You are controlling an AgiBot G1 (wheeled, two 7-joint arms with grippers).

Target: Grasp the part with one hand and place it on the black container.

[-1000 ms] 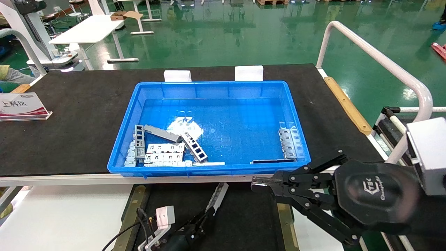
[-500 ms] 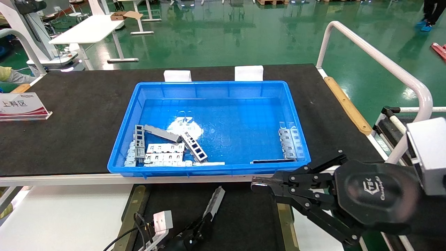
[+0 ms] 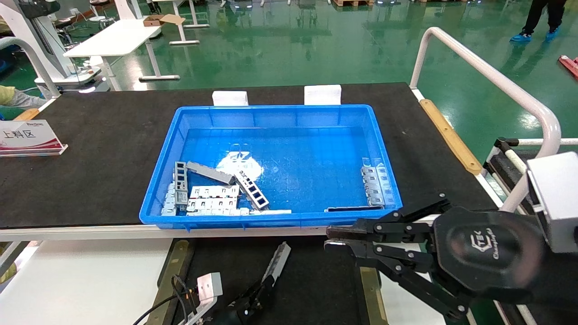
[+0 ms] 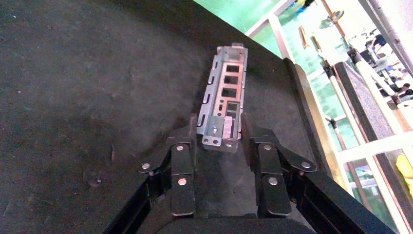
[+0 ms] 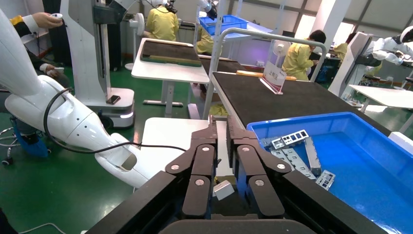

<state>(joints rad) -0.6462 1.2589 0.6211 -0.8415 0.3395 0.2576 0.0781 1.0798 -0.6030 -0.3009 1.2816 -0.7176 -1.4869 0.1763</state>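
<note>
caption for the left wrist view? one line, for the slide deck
Left claw clamps one end of the part, a windowed metal channel, above the black container.

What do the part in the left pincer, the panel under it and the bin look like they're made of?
The part: thin stamped metal by the look, dull silver-grey, with crisp punched windows and folded edges. The black container: matte black with a grainy texture, perhaps rubber or felt matting; its side strips look brass-coloured. The blue bin: glossy moulded plastic, its floor mirroring the lights. The left pincer grips the part.
</note>
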